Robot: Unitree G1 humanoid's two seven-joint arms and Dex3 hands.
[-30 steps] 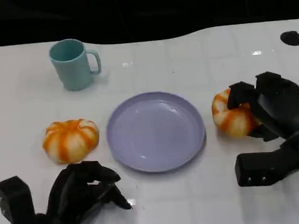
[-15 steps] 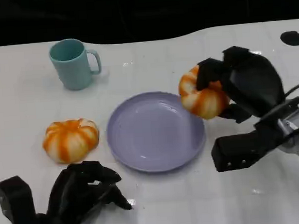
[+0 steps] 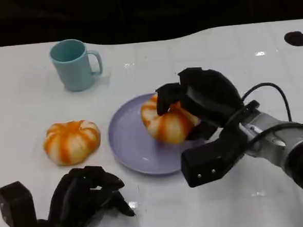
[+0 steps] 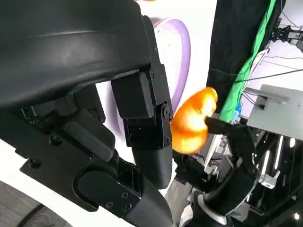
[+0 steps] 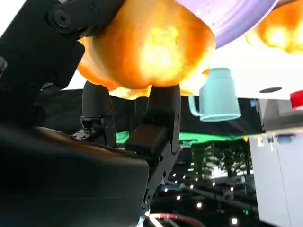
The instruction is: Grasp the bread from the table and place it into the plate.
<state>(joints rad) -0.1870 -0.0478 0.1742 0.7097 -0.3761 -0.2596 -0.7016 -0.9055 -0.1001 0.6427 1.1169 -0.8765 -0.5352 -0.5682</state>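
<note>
The white desk (image 3: 230,52) carries everything, and the lilac plate (image 3: 128,146) lies on it directly below the right hand (image 3: 199,103), which is the reason the arm reaches in from the side: the drop spot is the plate's hollow. That hand wraps its fingers over and around one orange-and-white striped bread (image 3: 167,124), gripping it from the side so the loaf is held out in front of the palm. The bread sits over the plate's inner area; whether it already touches the surface I cannot tell, so the release looks near but not done. A second bread (image 3: 71,141) lies on the desk just ahead of the left hand (image 3: 82,200), well apart from the right one. The left hand rests low, fingers curled in, holding nothing. A teal mug (image 3: 75,64) stands beyond, well clear of both hands.
</note>
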